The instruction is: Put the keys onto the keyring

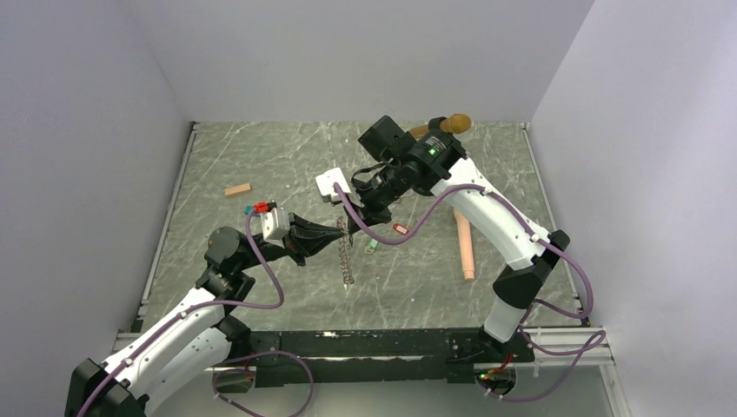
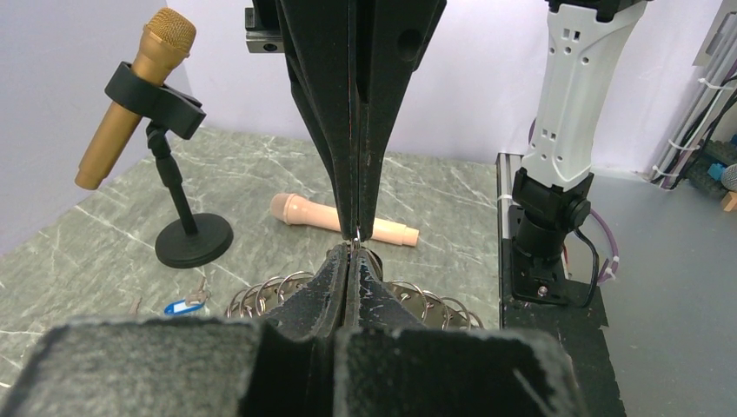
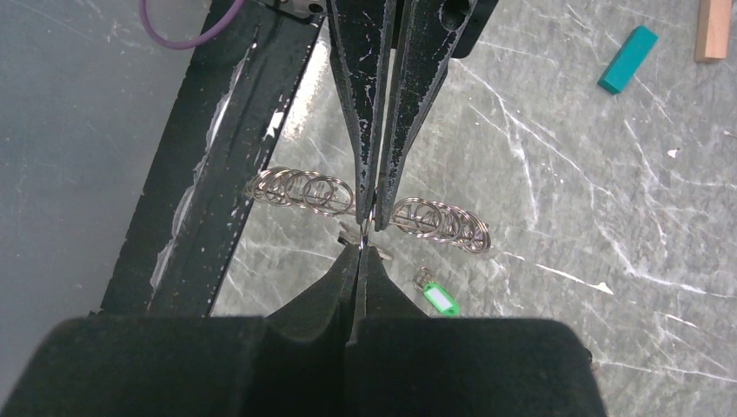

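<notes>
Currently your left gripper point(image 2: 349, 252) and right gripper point(image 2: 358, 221) are both pinched shut, tip to tip, over the middle of the keyring point(image 3: 439, 221), a row of overlapping silvery wire loops; their black fingers point(image 3: 361, 87) hide whether a loop is nipped. Loose near it lie a green-tagged key point(image 3: 439, 301), a red-tagged key point(image 1: 400, 228) and a blue-tagged key point(image 2: 178, 306), while a gold microphone point(image 2: 139, 95) on a black stand point(image 2: 193, 239), a peach microphone point(image 2: 339, 217) lying flat, a tan wooden block point(image 3: 713, 30) and a teal block point(image 3: 627, 59) sit farther off.

No legible txt, labels or nos. anywhere.
</notes>
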Robot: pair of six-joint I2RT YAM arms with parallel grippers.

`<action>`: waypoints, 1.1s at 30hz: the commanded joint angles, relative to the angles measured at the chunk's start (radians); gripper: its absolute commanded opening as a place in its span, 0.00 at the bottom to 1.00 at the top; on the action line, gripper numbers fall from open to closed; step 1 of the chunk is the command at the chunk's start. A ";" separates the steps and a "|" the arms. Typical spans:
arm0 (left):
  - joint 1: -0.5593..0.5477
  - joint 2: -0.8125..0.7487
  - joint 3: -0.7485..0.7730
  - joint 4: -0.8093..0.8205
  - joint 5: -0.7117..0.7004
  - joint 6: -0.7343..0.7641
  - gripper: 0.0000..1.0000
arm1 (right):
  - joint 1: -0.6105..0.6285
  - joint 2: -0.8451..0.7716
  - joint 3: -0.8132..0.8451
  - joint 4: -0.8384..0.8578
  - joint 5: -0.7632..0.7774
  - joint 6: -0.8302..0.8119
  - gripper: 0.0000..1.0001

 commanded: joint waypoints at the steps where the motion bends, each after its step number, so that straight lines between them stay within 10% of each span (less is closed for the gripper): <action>1: 0.002 -0.008 0.017 0.032 0.002 0.009 0.00 | -0.001 -0.004 0.029 0.036 -0.023 0.013 0.00; 33: 0.016 -0.005 0.033 0.013 -0.012 -0.011 0.00 | -0.002 -0.021 -0.041 0.020 -0.003 -0.045 0.00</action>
